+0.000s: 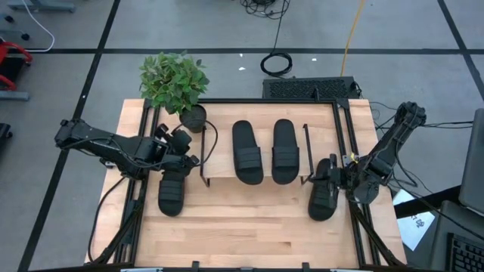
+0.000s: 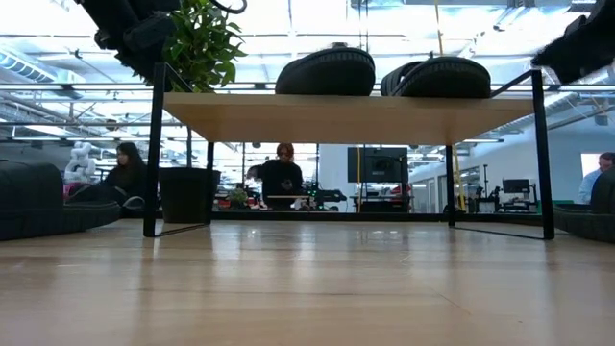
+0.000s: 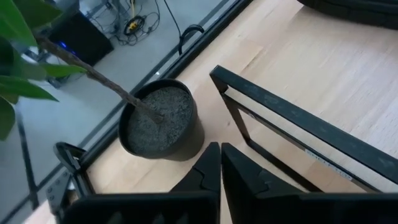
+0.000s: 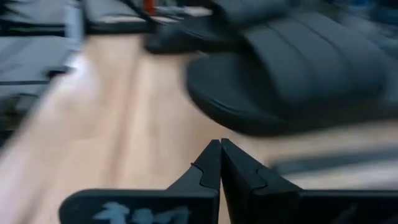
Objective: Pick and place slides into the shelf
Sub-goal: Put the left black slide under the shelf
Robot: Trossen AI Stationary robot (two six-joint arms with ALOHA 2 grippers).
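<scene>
- a wooden table [image 1: 249, 219] is seen from above, with two dark robot arms, one at each side
- the shelf [image 1: 257, 121], a low light-wood board on thin black wire legs, is placed at the middle of the table; two black slides [image 1: 247, 151] are laid side by side on top of it, straps across, their near ends sticking out past its front edge
- a third slide [image 1: 172, 190] is laid flat on the table just beside the shelf's left end; a fourth slide [image 1: 324, 196] is laid on the table just beside its right end
- the left gripper [image 1: 181, 155] is held above the third slide's far end, near a potted plant [image 1: 175, 81]; its fingers [image 3: 208, 171] are pressed together; nothing is gripped
- the right gripper [image 1: 338, 172] is held by the fourth slide; its fingers [image 4: 211, 163] are closed tip to tip, with nothing between them
- under the shelf, people are seen in the room beyond
</scene>
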